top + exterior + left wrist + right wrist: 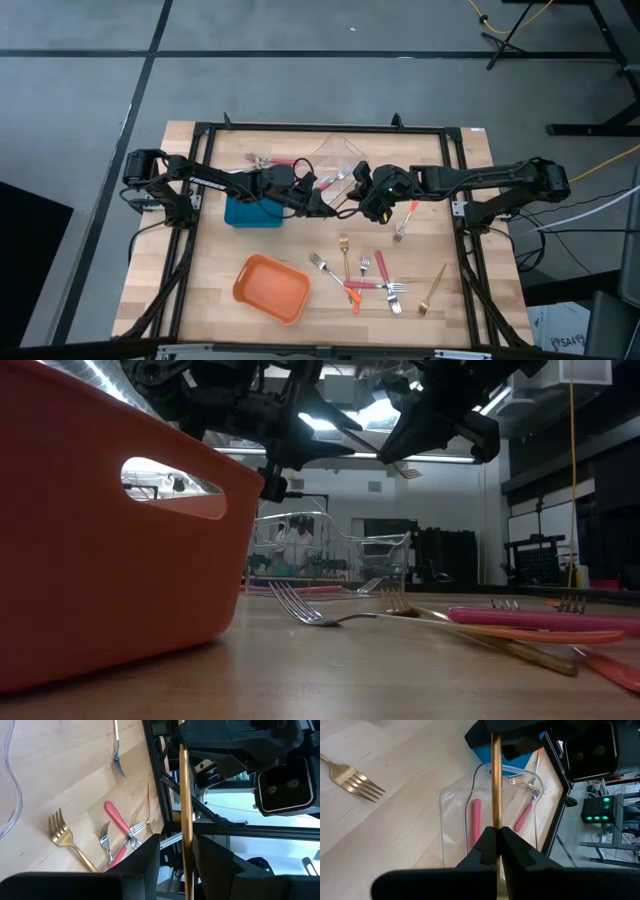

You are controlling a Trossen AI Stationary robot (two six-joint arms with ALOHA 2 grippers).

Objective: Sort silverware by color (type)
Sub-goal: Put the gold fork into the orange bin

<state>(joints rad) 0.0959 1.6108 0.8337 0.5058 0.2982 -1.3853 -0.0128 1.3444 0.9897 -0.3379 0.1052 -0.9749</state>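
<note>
Gold fork (496, 780) hung mid-air at table centre, bridging both grippers above clear bin (451, 815). Right gripper (495, 837) was clenched on shaft; left gripper (176, 847) straddled other end, released. Fork was light, stiff, slick: you should pinch mid-handle. Loose forks (372, 280) lay at 5 o'clock.

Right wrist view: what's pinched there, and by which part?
A thin gold fork handle, clamped along its shaft by the shut right gripper. The left gripper stands open around the same shaft at its far end: a handover over the clear plastic container.
</note>
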